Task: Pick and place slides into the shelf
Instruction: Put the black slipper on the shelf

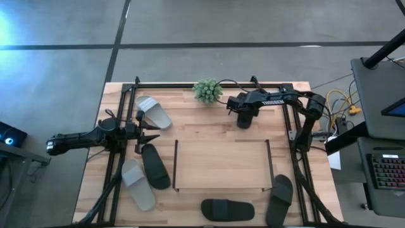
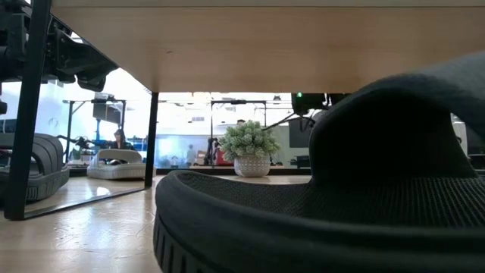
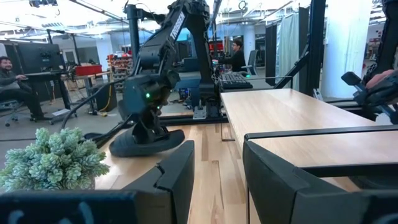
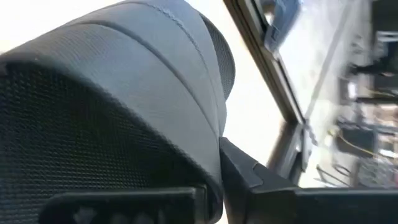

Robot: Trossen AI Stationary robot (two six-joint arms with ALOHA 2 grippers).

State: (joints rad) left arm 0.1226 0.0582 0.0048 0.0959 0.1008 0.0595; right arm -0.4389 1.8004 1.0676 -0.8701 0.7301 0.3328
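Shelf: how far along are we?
Done: nothing; the shelf has no slide on it. In hand: the right gripper is shut on a black slide near the plant. The left gripper is open and empty. Left: all six, five lying loose: grey slides and black slides.

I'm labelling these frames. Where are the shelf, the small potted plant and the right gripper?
shelf (image 1: 221, 163): high view, bare middle of its wood top board.
potted plant (image 1: 207, 90): high view, its green foliage.
right gripper (image 1: 244, 121): high view, fingertips shut on a black slide (image 4: 112, 106).
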